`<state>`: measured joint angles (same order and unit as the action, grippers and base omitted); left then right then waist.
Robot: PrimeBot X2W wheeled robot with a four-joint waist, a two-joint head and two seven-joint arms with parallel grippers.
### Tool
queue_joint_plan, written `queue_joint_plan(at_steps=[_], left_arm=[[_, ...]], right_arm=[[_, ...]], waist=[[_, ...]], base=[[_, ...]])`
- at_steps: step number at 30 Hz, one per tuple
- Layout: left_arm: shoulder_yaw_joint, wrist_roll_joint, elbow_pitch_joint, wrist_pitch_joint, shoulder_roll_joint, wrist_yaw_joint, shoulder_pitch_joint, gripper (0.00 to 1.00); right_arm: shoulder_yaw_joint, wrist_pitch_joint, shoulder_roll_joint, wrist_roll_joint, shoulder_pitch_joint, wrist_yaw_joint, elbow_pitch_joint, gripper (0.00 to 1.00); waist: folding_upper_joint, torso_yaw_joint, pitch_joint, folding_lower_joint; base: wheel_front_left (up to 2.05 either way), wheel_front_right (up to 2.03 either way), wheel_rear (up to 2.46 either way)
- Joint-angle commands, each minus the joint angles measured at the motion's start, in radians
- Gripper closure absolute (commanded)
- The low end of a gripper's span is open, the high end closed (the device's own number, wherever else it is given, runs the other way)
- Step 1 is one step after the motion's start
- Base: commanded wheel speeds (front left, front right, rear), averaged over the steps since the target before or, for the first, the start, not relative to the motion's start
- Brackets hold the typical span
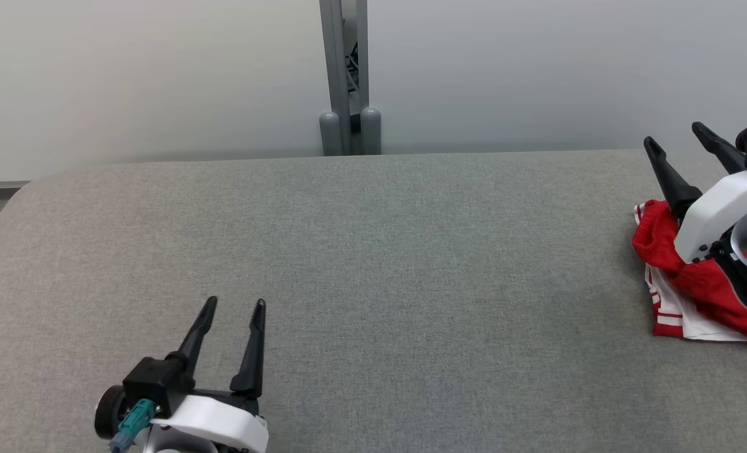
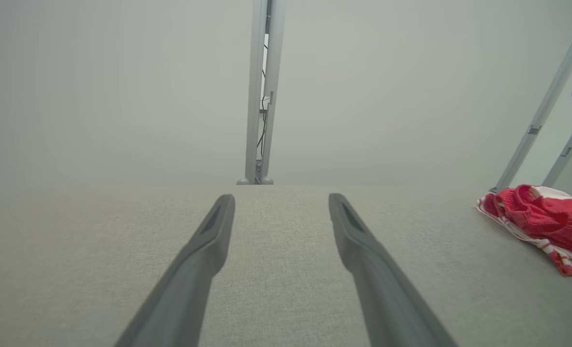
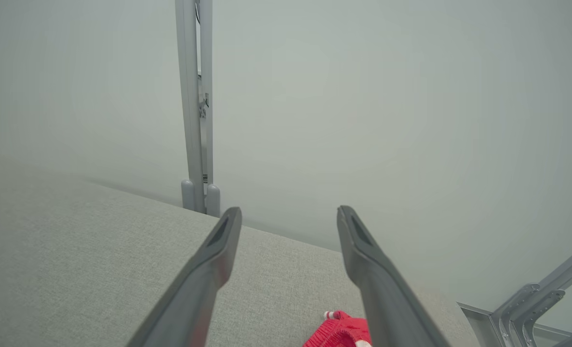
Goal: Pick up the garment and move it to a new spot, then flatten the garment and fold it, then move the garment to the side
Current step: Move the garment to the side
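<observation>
Lying bunched | garment (image 1: 653, 242): red, white-striped trim | grey table (image 1: 373, 283), right end

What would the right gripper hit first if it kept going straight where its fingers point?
Probably nothing on the table: the right gripper points past its far edge at the pale wall. The red garment lies below that line, though depth is unclear.
</observation>
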<state>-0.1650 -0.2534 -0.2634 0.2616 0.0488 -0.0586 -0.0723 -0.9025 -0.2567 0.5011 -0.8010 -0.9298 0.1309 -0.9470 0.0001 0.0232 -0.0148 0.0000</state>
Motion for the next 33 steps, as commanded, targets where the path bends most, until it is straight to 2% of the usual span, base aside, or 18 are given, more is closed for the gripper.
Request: queue_joint_plan(at_steps=[1,5,8,12,15,22,26,33], left_arm=[[0.015,0.009,0.004,0.003,0.005,0.017,0.008,0.0],[0.042,0.011,0.015,0.003,0.004,0.035,0.02,0.0],[0.058,0.017,0.029,0.003,0.005,0.042,0.027,0.0],[0.083,-0.006,0.05,0.003,0.004,0.051,0.037,0.0],[0.088,-0.006,0.06,0.003,0.004,0.05,0.044,0.0],[0.085,-0.002,0.085,0.003,0.005,0.055,0.055,0.0],[0.079,-0.002,0.097,0.003,0.005,0.058,0.065,0.0],[0.074,-0.001,0.084,0.003,0.004,0.071,0.084,0.0]], right_arm=[[0.023,-0.009,0.002,-0.003,0.023,0.0,0.024,0.0],[0.188,-0.009,-0.015,0.04,0.121,0.0,0.18,0.0],[0.342,-0.009,-0.053,0.113,0.223,0.0,0.294,0.0],[0.547,-0.008,-0.15,0.203,0.385,0.0,0.438,0.0],[0.649,-0.008,-0.232,0.282,0.497,0.0,0.53,0.0],[0.78,-0.008,-0.387,0.381,0.691,0.0,0.662,0.0],[0.811,-0.008,-0.424,0.449,0.768,0.0,0.659,0.0],[0.897,-0.008,-0.447,0.617,0.846,0.0,0.641,0.0]], waist=[[-0.0001,-0.012,0.015,0.0],[-0.0001,-0.022,0.028,0.0],[-0.0001,-0.027,0.038,0.0],[-0.0001,-0.031,0.05,0.0],[-0.0001,-0.031,0.057,0.0],[-0.0001,-0.035,0.067,0.0],[-0.0001,-0.037,0.069,0.0],[-0.0001,-0.036,0.074,0.0]], base=[[0.0,0.0,0.0],[0.0,0.0,0.0],[0.0,0.0,0.0],[0.0,0.0,0.0],[0.0,0.0,0.0],[0.0,0.0,0.0],[0.0,0.0,0.0],[0.0,0.0,0.0]])
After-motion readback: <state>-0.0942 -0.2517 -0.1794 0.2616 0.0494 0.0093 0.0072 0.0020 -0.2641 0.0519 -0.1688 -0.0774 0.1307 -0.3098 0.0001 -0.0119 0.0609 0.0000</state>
